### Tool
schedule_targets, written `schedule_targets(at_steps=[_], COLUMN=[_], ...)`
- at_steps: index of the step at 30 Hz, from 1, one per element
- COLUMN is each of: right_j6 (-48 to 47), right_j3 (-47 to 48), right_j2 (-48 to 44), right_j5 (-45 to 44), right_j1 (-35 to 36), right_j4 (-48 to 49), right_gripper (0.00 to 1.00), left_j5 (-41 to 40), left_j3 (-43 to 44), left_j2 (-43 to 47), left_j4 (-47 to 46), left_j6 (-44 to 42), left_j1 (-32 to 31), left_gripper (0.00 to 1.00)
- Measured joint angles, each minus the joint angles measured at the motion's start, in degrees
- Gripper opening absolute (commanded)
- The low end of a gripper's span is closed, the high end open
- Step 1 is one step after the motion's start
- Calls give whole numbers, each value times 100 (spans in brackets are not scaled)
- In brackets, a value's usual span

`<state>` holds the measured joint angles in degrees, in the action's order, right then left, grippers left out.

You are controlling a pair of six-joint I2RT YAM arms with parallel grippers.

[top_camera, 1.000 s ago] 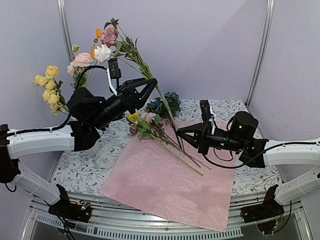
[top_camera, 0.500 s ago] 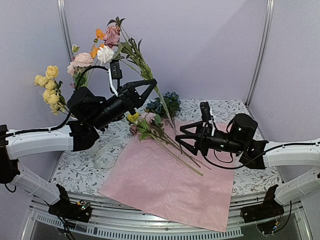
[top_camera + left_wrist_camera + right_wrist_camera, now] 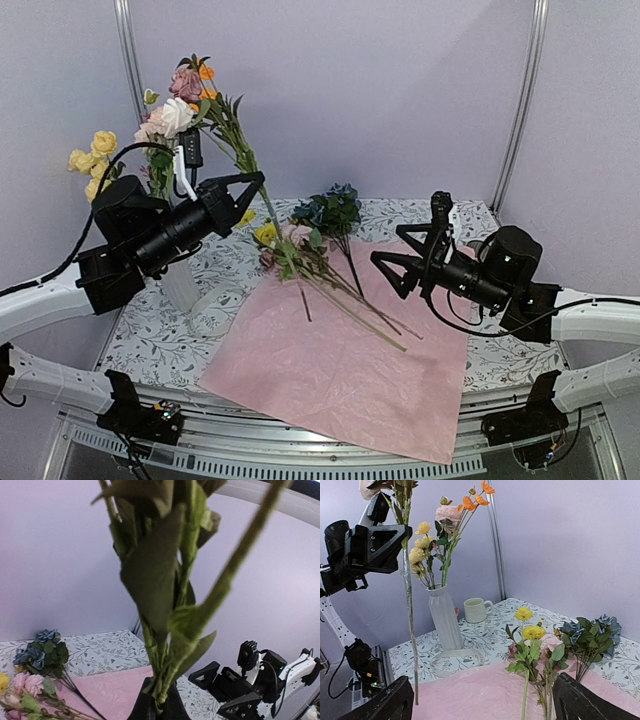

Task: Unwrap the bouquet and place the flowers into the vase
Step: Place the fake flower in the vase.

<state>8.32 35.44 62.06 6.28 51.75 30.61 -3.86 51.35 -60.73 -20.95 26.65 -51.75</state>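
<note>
In the top view the paper [image 3: 340, 370] lies spread flat on the table [image 3: 160, 345], so the unwrapping looks done. Some flowers [image 3: 102, 143] already stand in the vase [image 3: 183, 290] at the back left, where the left arm covers most of it. The left gripper [image 3: 257, 193] is raised beside the vase, its jaws pressed together on one long stem [image 3: 228, 118]. The blooms of this stem are high above the gripper and its lower end hangs over the paper; whether it touches cannot be told. The right gripper [image 3: 388, 273] hovers over the right part of the paper, jaws spread wide and holding nothing. A heap [image 3: 300, 250] of other stems, with blue flowers [image 3: 328, 208] behind it, remains on the paper. By judgement the task is about halfway: the held stem must go into the vase, and then the rest. The left wrist view adds what the top view cannot show: the fingertips [image 3: 145, 707] pinch the stem around its middle, under its leaves, with no gap between them. The vase is outside this view. The right wrist view gives the clearest look at the vase, which stands upright with yellow, pink and orange blooms in it and a mug [image 3: 476, 610] near it. The held stem hangs to its left, apart from it and not yet above its mouth. The right gripper's own fingers [image 3: 385, 705] stand at the two bottom corners with paper and the lying stems between them.
</note>
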Motion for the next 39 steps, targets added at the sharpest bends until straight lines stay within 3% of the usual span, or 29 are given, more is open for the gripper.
schedule_targets(at_steps=[11, 25, 32, 39], right_j6=[-997, -962, -938, -940], right_j3=[-225, -822, -1040, -1113], right_j2=[-175, 531, 535, 533], right_j5=[-1665, -2592, -2625, -2616], right_j1=[-31, -365, -382, -382], right_j4=[-197, 376, 719, 896], right_gripper=[99, 99, 99, 99], left_j5=[-1523, -2916, -3622, -4129], left_j3=[-15, -9, 219, 363], left_j2=[1602, 2295, 2540, 2293], left_j4=[1611, 2682, 2212, 527], left_j6=[-802, -1473, -2828, -4795], left_j1=[2, 11, 17, 116], left_gripper=[0, 0, 0, 0])
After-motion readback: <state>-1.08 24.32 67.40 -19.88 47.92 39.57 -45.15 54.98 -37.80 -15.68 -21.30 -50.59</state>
